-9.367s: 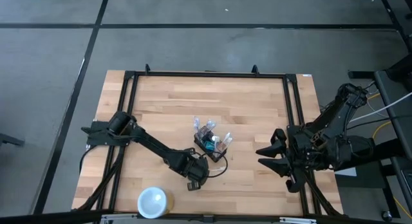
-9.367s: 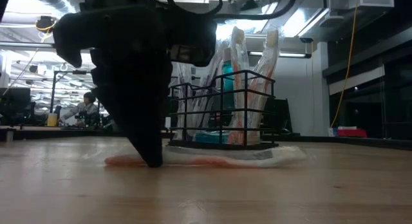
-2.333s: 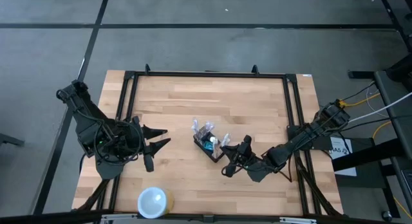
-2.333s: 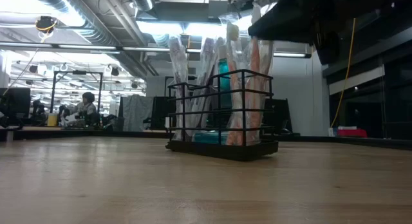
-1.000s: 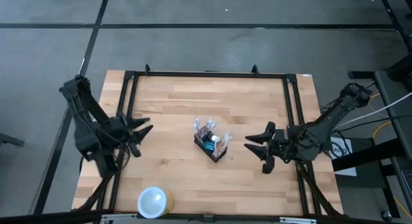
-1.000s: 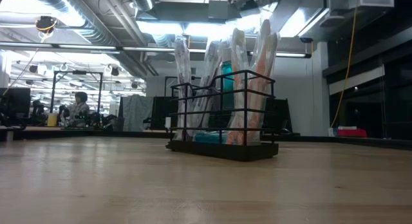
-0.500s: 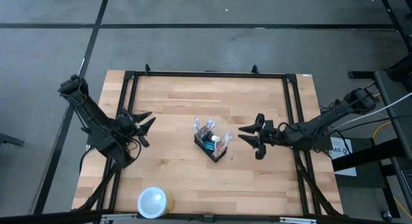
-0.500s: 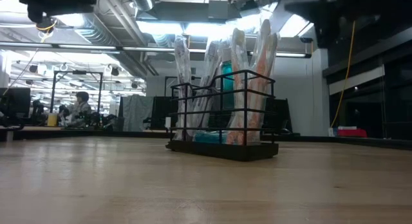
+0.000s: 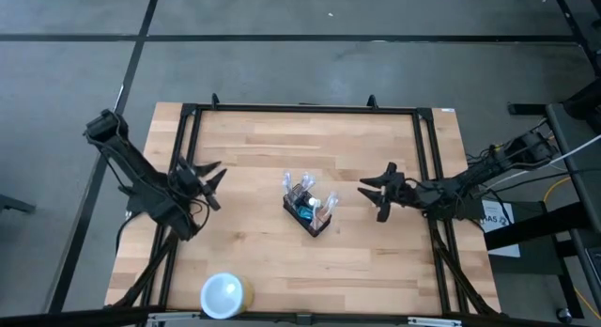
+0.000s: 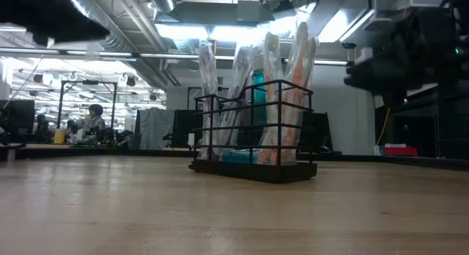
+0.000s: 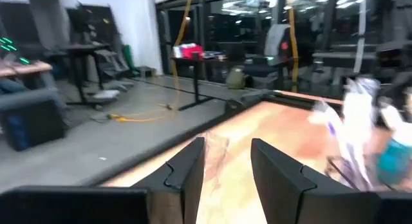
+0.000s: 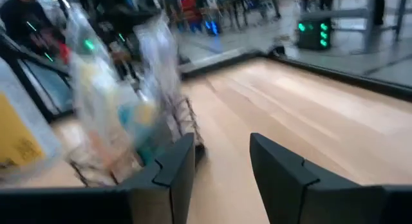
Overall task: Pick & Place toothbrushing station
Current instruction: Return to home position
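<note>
Now | right claw (image 9: 372, 194) part open, empty; caddy (image 9: 308, 210) near, ahead of its tips | left claw (image 9: 210, 180) open, empty, farther off | I risk toppling caddy if right claw swings inward.

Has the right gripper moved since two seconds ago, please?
Yes: the dark two-finger right gripper backed away rightward from the black wire caddy.

The toothbrushing station (image 10: 253, 170) stands upright on the wooden table (image 10: 146, 211), and wrapped toothbrushes (image 10: 271, 64) stick up from it. Far behind, a person (image 10: 94, 120) sits.
</note>
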`<state>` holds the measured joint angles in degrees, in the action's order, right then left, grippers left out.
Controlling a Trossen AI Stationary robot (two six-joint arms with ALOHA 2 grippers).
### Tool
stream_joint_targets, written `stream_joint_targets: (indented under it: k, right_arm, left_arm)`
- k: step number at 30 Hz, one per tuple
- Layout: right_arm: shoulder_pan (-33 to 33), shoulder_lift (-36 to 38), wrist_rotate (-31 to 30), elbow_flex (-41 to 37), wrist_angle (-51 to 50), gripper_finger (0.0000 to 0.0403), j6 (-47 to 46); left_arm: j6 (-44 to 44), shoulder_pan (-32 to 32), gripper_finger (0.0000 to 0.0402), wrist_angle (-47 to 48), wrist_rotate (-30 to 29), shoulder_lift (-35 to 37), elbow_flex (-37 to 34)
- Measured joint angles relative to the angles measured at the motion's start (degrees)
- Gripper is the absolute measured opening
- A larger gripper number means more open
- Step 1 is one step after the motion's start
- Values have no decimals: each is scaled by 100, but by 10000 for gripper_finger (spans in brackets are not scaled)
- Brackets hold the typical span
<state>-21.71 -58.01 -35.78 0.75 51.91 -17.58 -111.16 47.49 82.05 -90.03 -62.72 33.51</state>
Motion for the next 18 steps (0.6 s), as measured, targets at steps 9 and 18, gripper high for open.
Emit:
stream_joint_targets:
  k: [9,18]
  right_arm:
    - [337,64,175,11,-196,152,456]
    - [346,60,1268,11,-277,152,205]
  left_arm:
    - [-826,528,94,-496,2,5,-1051]
    - [-930,966,90,-1418,257,24,-1775]
